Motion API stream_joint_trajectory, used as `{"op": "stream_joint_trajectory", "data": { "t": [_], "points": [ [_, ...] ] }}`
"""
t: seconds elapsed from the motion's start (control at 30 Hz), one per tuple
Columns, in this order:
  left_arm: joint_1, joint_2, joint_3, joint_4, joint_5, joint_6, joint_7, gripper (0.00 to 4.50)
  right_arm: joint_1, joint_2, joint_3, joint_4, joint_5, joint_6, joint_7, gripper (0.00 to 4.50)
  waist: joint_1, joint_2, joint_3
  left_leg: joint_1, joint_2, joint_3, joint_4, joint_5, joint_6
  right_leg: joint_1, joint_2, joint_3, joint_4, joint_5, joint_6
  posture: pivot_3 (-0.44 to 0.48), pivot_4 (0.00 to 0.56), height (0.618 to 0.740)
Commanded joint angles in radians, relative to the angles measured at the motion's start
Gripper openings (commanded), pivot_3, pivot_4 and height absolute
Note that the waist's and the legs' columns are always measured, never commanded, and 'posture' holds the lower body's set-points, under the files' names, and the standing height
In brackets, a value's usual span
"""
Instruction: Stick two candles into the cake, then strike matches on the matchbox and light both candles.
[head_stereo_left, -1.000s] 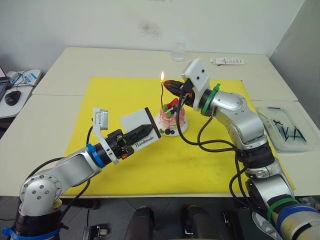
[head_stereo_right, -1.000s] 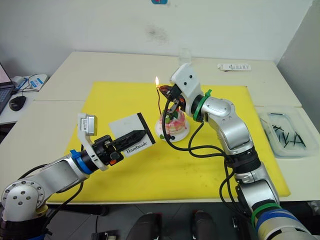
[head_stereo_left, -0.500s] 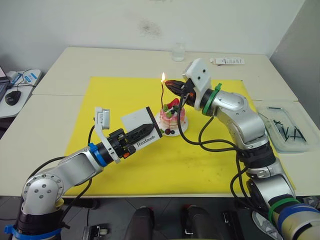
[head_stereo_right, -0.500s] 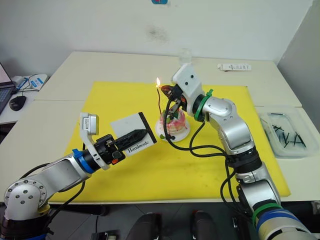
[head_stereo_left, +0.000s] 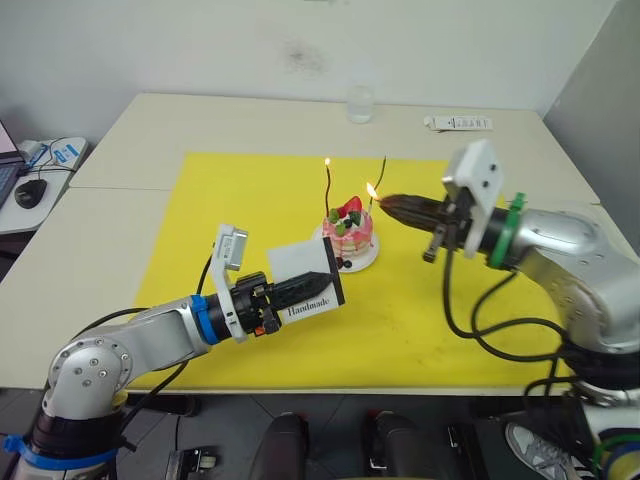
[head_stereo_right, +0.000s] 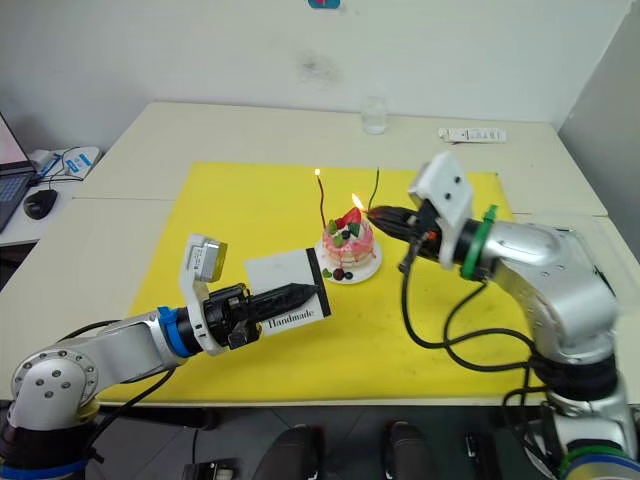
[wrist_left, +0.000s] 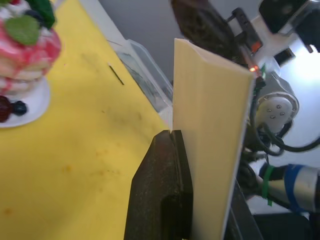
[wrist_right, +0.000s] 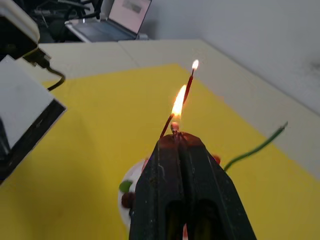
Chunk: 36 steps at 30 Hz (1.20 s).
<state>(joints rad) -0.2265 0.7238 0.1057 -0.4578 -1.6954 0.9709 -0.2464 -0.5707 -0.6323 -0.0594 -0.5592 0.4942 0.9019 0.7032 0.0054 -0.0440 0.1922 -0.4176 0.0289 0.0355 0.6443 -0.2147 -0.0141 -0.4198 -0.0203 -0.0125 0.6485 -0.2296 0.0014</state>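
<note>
- left gripper (head_stereo_left: 312, 289) nearest the robot, clamped on the matchbox (head_stereo_left: 300, 271), held upright just beside the cake's plate; fine to park it there.
- cake (head_stereo_left: 349, 229) sits mid yellow mat (head_stereo_left: 240, 210), both candles standing in it.
- right gripper (head_stereo_left: 396, 205) pinched shut on a burning match (wrist_right: 175, 126), flame (head_stereo_left: 371, 190) just right of the cake.
- red candle (head_stereo_left: 328, 190) already lit at its tip.
- green candle (head_stereo_left: 382, 177) unlit, leaning out behind the match flame.
- Step in hand, I'd say: discard the burning match. Carry it away to the right of the cake and let it go; the match is burning close to the fingers, so be quick.
- tray (head_stereo_left: 573, 244) holds spare matches at far right.
</note>
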Motion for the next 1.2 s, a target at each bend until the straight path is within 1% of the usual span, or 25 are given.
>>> {"op": "stream_joint_trajectory", "data": {
  "t": [0.03, 0.1, 0.17, 0.23, 0.3, 0.4, 0.57, 0.8, 0.9, 0.97, 1.13, 1.2],
  "points": [
    [-0.046, 0.013, -0.025, -0.061, 0.042, 0.014, -0.071, 0.0, 0.107, -0.064, -0.147, -0.056, 0.001, 0.041, -0.049, 0.01, 0.001, 0.0, 0.0, 0.0, 0.0, 0.0, 0.001, 0.0, 0.0, 0.0, 0.0, 0.0, 0.0, 0.0, 0.0, 0.0, 0.15, 0.74],
    [-0.068, 0.004, -0.044, -0.08, 0.07, 0.01, -0.088, 0.0, 0.217, -0.086, -0.21, -0.052, -0.052, 0.011, -0.092, 0.01, 0.004, 0.0, 0.0, 0.0, 0.0, 0.0, 0.0, 0.0, 0.0, 0.0, 0.0, 0.001, -0.001, 0.0, 0.0, 0.0, 0.15, 0.74],
    [-0.084, -0.014, -0.066, -0.095, 0.09, 0.002, -0.091, 0.0, 0.314, -0.078, -0.26, -0.016, -0.121, -0.057, -0.157, 0.01, 0.005, 0.0, 0.0, 0.0, 0.0, 0.001, 0.0, 0.0, 0.0, 0.0, 0.0, 0.001, -0.001, 0.0, 0.0, 0.0, 0.15, 0.74],
    [-0.091, -0.033, -0.087, -0.103, 0.113, -0.004, -0.094, 0.0, 0.378, -0.063, -0.285, 0.038, -0.193, -0.141, -0.221, 0.01, 0.004, 0.0, 0.0, 0.0, -0.001, 0.001, 0.0, 0.0, 0.0, 0.0, 0.0, 0.001, -0.001, 0.0, 0.001, 0.0, 0.15, 0.74],
    [-0.088, -0.052, -0.101, -0.104, 0.13, -0.009, -0.089, 0.0, 0.407, -0.052, -0.303, 0.104, -0.253, -0.203, -0.281, 0.01, -0.003, 0.0, -0.001, 0.0, 0.0, 0.001, 0.0, 0.0, 0.0, 0.0, 0.0, 0.002, -0.001, 0.0, 0.001, 0.0, 0.15, 0.74],
    [-0.071, -0.065, -0.106, -0.108, 0.142, -0.011, -0.095, 0.0, 0.398, -0.036, -0.332, 0.219, -0.314, -0.255, -0.368, 0.01, -0.008, 0.001, -0.001, 0.001, 0.0, 0.001, 0.0, 0.0, 0.0, 0.0, 0.001, 0.002, 0.001, 0.0, 0.001, 0.0, 0.15, 0.74],
    [-0.054, -0.069, -0.1, -0.118, 0.139, -0.016, -0.087, 0.0, 0.306, -0.024, -0.377, 0.399, -0.321, -0.249, -0.447, 0.01, -0.008, 0.002, -0.001, 0.001, 0.0, 0.001, 0.0, 0.0, 0.0, 0.0, 0.002, 0.002, 0.001, 0.001, 0.001, 0.0, 0.15, 0.74],
    [-0.033, -0.073, -0.097, -0.141, 0.128, -0.027, -0.062, 0.0, 0.23, -0.071, -0.363, 0.632, -0.342, -0.298, -0.448, 0.01, -0.007, 0.002, -0.001, 0.0, -0.001, 0.001, 0.0, 0.0, 0.0, 0.0, 0.005, 0.003, 0.0, 0.0, 0.001, 0.0, 0.15, 0.74],
    [-0.018, -0.073, -0.095, -0.156, 0.122, -0.035, -0.049, 0.0, 0.224, -0.078, -0.357, 0.669, -0.346, -0.317, -0.446, 0.71, -0.007, 0.003, -0.002, 0.0, -0.001, 0.001, 0.0, 0.0, 0.0, 0.0, 0.005, 0.003, 0.0, 0.0, 0.001, 0.0, 0.15, 0.74],
    [-0.013, -0.073, -0.096, -0.161, 0.118, -0.041, -0.041, 0.0, 0.226, -0.073, -0.352, 0.665, -0.345, -0.324, -0.445, 1.34, -0.007, 0.003, -0.002, 0.0, -0.001, 0.001, 0.0, 0.0, 0.0, 0.0, 0.005, 0.003, 0.0, 0.0, 0.001, 0.0, 0.15, 0.74],
    [-0.006, -0.071, -0.096, -0.167, 0.11, -0.046, -0.031, 0.0, 0.243, -0.071, -0.347, 0.629, -0.345, -0.339, -0.446, 3.23, -0.007, 0.005, -0.003, 0.001, 0.0, 0.001, 0.001, 0.0, 0.0, 0.0, 0.005, 0.003, 0.001, 0.001, 0.001, 0.0, 0.15, 0.74],
    [-0.008, -0.071, -0.098, -0.164, 0.108, -0.046, -0.029, 0.0, 0.251, -0.062, -0.349, 0.594, -0.339, -0.384, -0.438, 3.91, -0.007, 0.005, -0.003, 0.001, 0.0, 0.001, 0.001, 0.0, 0.0, 0.0, 0.005, 0.003, 0.001, 0.001, 0.002, 0.0, 0.15, 0.74]
  ]
}}
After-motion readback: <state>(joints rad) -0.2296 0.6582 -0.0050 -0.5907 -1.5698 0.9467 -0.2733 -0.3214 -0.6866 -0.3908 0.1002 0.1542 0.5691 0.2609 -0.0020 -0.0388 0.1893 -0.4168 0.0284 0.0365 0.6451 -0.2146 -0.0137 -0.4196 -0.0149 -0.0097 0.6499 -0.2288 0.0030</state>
